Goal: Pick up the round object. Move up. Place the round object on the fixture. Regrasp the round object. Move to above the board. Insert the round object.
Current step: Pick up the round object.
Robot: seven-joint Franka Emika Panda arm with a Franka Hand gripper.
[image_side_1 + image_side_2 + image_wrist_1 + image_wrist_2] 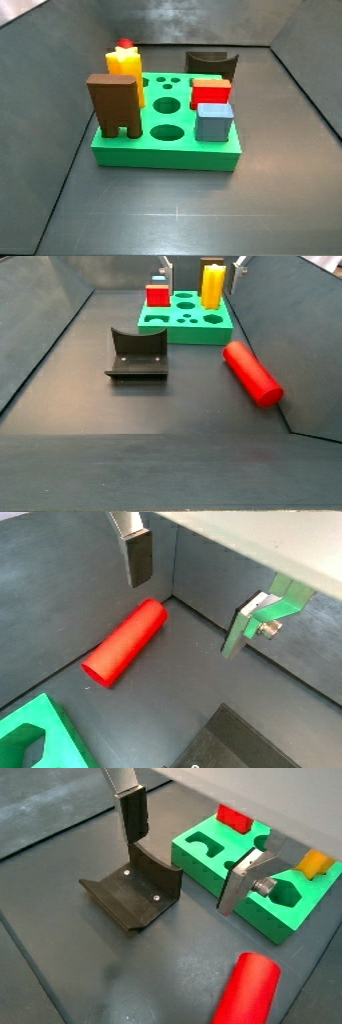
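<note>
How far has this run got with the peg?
Nothing looks done yet. The peg lies flat on the floor, apart from the fixture, whose notch is bare. The gripper hangs open above the floor, holding nothing. Picking up, resting on the fixture, regrasping and inserting into the board all remain.

Counter is a flat, dark grey matte surface. It is enclosed by dark grey walls sloping outward on both sides and behind. Lighting is even, with soft reflections.
</note>
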